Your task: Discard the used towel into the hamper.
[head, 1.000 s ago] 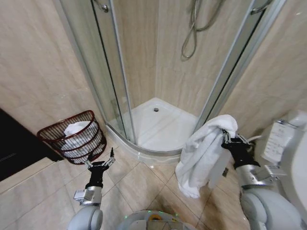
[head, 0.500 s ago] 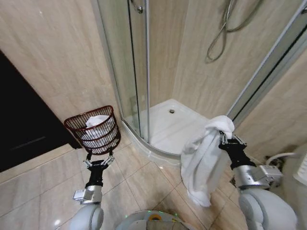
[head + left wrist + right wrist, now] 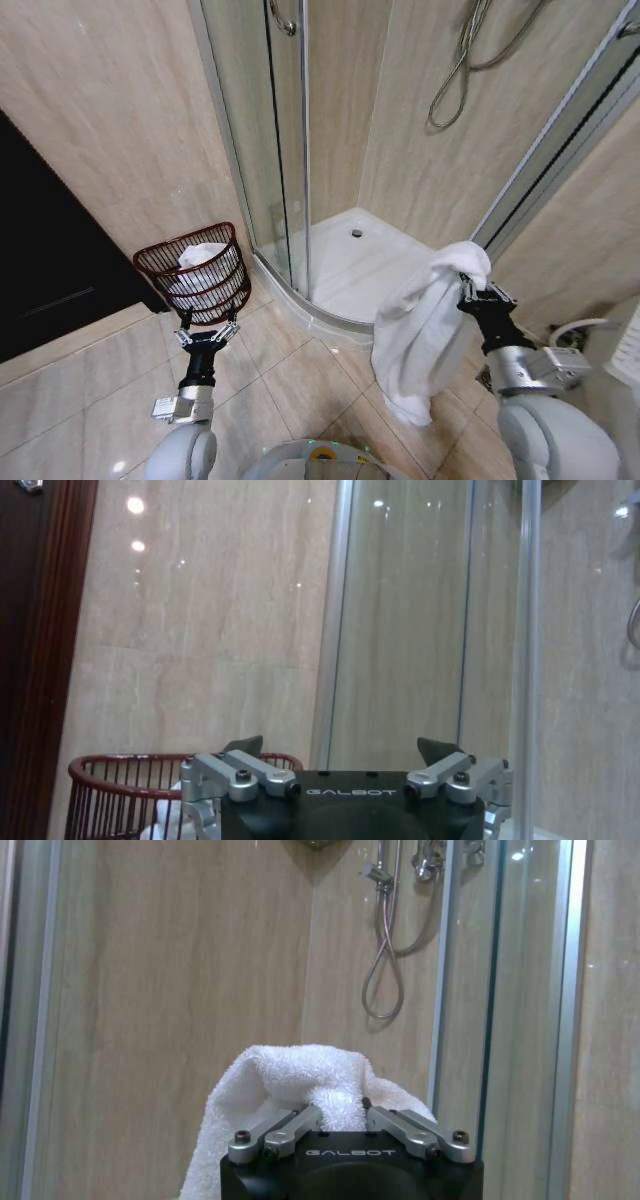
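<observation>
From the head camera, the used towel (image 3: 425, 335) was a thick white terry cloth, bunched at the top and hanging in long loose folds down toward the beige floor tiles (image 3: 300, 385). The right gripper (image 3: 468, 288) had its fingers pinched shut on that top bunch, so the cloth draped off to the robot's left of the arm, in front of the white shower tray (image 3: 350, 262). The small round reddish-brown openwork hamper (image 3: 195, 275) sat on the floor against the tiled wall, just beside the glass shower door (image 3: 270, 150), with some white cloth already lying inside. The left gripper (image 3: 207, 335) was low, just in front of the hamper, fingers spread and holding nothing. The towel and the hamper were well apart, on opposite sides of the scene. In the left wrist view, the left gripper (image 3: 340, 748) pointed at the wall with its fingers wide apart, the hamper's rim (image 3: 110, 769) showing beside it. In the right wrist view, the right gripper (image 3: 338, 1104) was clamped on a fold of the towel (image 3: 290, 1076), which rose above the fingers, with a shower hose (image 3: 383, 971) on the wall behind.
</observation>
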### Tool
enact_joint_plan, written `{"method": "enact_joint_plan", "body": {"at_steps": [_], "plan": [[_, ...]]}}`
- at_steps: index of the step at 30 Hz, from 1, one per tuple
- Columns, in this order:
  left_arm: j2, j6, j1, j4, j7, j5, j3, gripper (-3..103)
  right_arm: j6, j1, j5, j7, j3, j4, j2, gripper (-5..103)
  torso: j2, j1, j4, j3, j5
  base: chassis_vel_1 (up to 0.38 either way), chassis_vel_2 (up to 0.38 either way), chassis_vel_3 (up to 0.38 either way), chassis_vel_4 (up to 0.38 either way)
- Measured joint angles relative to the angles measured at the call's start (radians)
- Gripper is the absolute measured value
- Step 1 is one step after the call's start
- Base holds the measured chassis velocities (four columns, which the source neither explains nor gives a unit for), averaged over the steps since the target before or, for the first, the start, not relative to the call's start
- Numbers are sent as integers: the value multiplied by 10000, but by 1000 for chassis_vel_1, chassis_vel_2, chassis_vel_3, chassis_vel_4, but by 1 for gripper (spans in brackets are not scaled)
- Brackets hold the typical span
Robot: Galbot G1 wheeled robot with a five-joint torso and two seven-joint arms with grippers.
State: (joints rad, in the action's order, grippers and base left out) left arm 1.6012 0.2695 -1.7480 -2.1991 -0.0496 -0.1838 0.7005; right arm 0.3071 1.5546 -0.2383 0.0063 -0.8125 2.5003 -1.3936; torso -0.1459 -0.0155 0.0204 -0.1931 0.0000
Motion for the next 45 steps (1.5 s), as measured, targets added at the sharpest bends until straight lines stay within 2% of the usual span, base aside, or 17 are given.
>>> {"method": "enact_joint_plan", "body": {"at_steps": [9, 32, 45], "plan": [[-6, -47, -39, -29, -12, 31, 5, 100, -200, 167, 346, 62, 331, -3, -97, 7, -416, -94, 0, -323, 0, 0, 0, 0, 0], [-4, -88, -79, -130, -64, 50, 15, 100, -359, 203, 777, -3, 678, -5, -129, 7, -1308, -360, 0, -944, 0, 44, -31, -40, 27], [-9, -86, -84, -130, -47, 50, 29, 100, -468, 217, 945, -27, 787, -5, -151, 7, -1830, -522, 0, -1301, 4, 126, 106, -99, -138]]}}
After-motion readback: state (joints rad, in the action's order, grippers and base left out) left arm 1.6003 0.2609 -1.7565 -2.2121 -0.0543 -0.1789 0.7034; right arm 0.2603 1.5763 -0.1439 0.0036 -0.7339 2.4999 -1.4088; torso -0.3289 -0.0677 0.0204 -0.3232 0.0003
